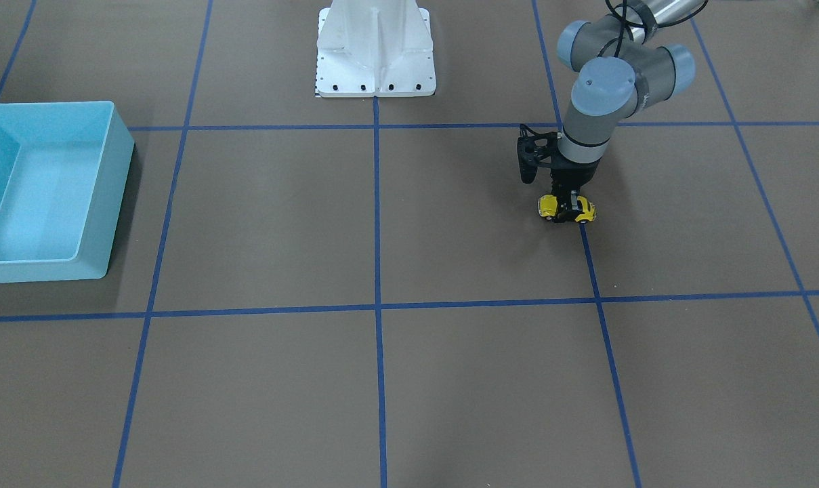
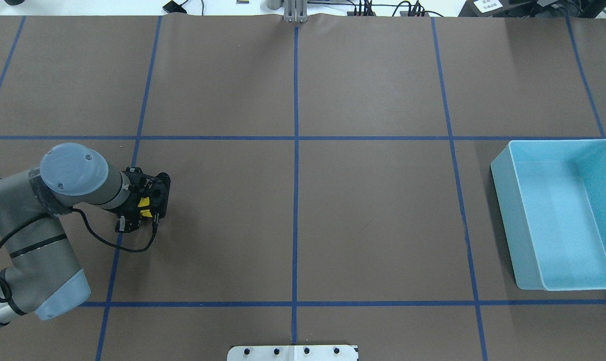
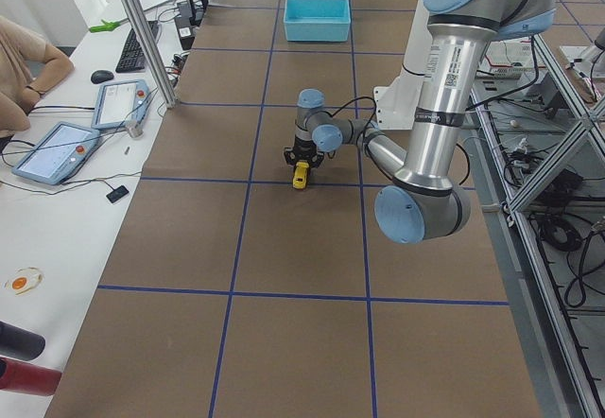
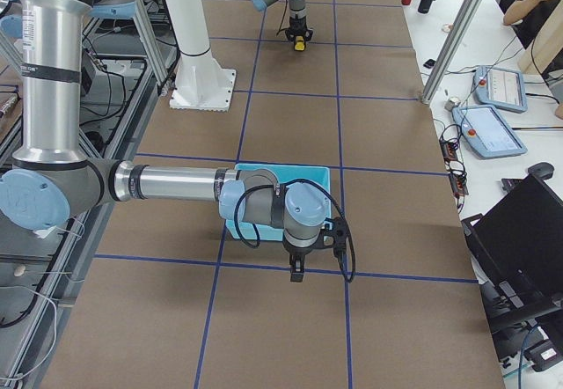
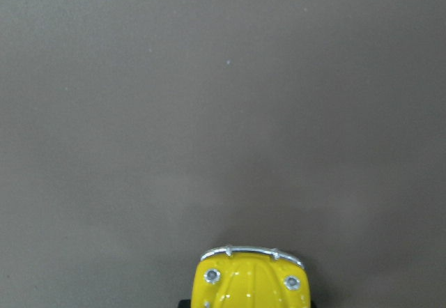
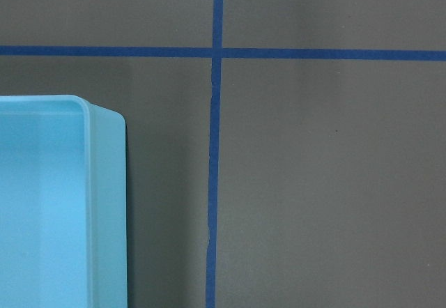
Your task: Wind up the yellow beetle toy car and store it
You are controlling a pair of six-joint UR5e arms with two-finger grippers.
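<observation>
One long brown table (image 2: 373,225) fills the room, marked into squares by blue tape lines (image 2: 295,200). Two arms work at it. The left arm (image 2: 37,210) bends low over its own end of the table. The right arm (image 4: 167,184) reaches out level at the far end, beside the bin. One white pedestal (image 1: 375,51) stands between them at the robot's edge.

There is one pale blue bin (image 2: 503,200), open-topped and rectangular, on the robot's right side, well apart from the left arm. Nothing lies inside it. On the white desk alongside the table I count two touch pendants (image 3: 118,103), side by side, and a person sits at that desk.

The right gripper (image 4: 297,275) points down just beside a corner of the bin, over a crossing of tape lines. It is too small and side-on here to tell whether its fingers are apart or together.

The left gripper (image 1: 570,207) points straight down with its fingers closed around the one yellow beetle toy car (image 1: 566,209). The car is down at the tabletop, beside a tape line, with its chrome bumper poking out into the wrist camera's view.
</observation>
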